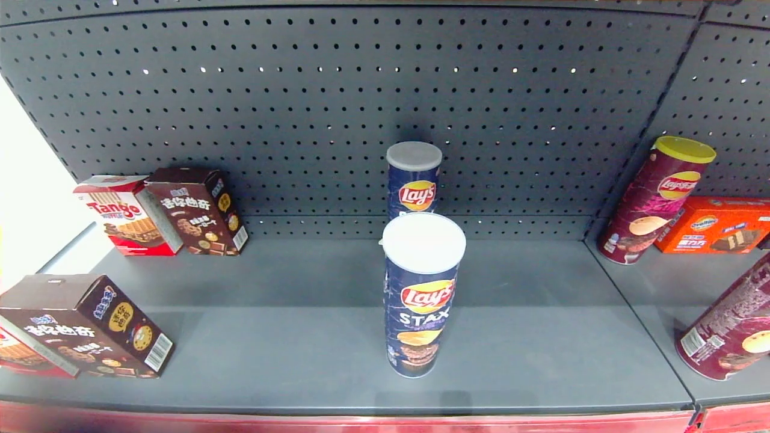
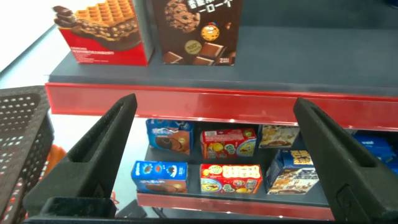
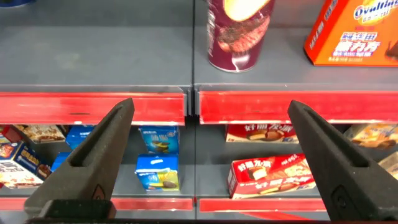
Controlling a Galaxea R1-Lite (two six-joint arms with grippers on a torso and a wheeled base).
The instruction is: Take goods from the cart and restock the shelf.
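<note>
**Step:** between placements, as judged. Two blue cans are already stood on the shelf, and nothing is carried.

**Left gripper**: fingers spread wide, empty; held before the red shelf edge, below the front can's level.

**Right gripper**: fingers spread wide, empty; held likewise, to the right of the front can.

**Front can**: upright, white lid, mid-shelf near the front edge.

**Rear can**: upright, directly behind the front can, close to the pegboard.

**Cart**: a black mesh wall is seen at the left gripper's side and is taken to be the cart. Its goods are hidden.

**Next move, as judged:** an arm is to be turned to the cart and a further item gripped. Free deck is offered on both sides of the front can.

**Surface:** grey metal deck, flat and smooth.

**Also stocked:** brown box behind and left of the front can; purple can and orange box to its right.

**Room:** lower shelves below the front can, stocked with small boxes.
</note>
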